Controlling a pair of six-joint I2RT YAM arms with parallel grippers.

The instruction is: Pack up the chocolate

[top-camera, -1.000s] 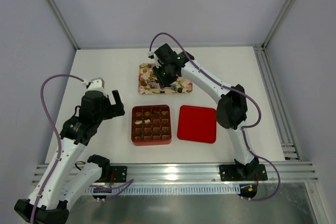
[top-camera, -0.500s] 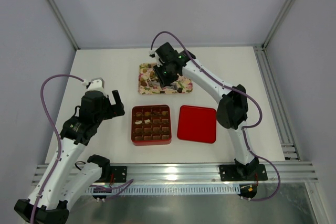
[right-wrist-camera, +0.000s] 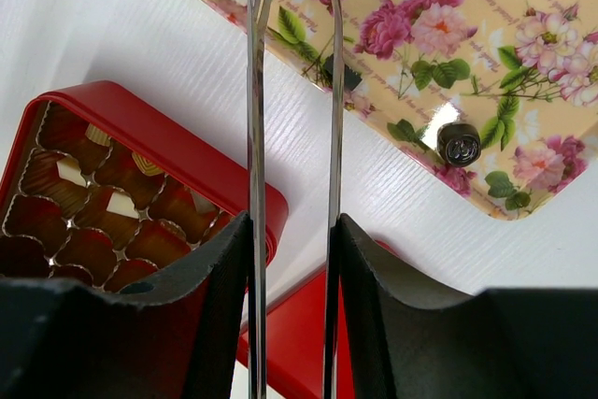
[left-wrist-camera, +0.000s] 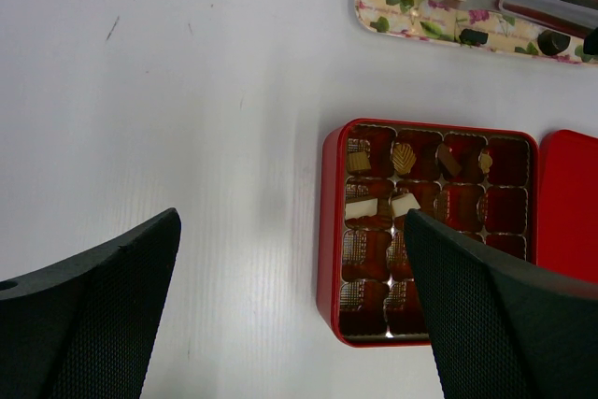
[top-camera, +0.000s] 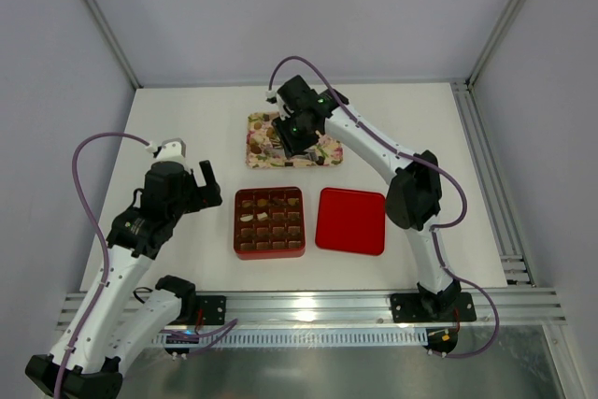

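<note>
Right jaws: upper centre of the top view, over the floral tray [top-camera: 329, 152]. They are closed on a pair of metal tongs [right-wrist-camera: 253, 91], with one black finger [right-wrist-camera: 210, 277] pressed against the outside of each tong arm. The arms stand slightly apart, near parallel, and run to the top edge of the wrist view.

Chocolate [right-wrist-camera: 459, 144]: loose pieces lie on the tray.
- One dark round piece sits right of the tongs, apart from them.
- A dark piece lies between the tong tips at the very top edge, with a whitish round one just to its right. Cannot tell whether the tips pinch it.

More chocolate sits in the red box [top-camera: 236, 223], lower centre of the top view. Tan and whitish pieces [left-wrist-camera: 404, 158] fill cells in the upper rows of its brown insert. The red lid [top-camera: 350, 221] lies flat just right of the box.

Left jaws: spread wide, holding nothing, above the white surface [left-wrist-camera: 187, 91] to the left of the box. They are near the boxed pieces and well apart from those on the tray.
</note>
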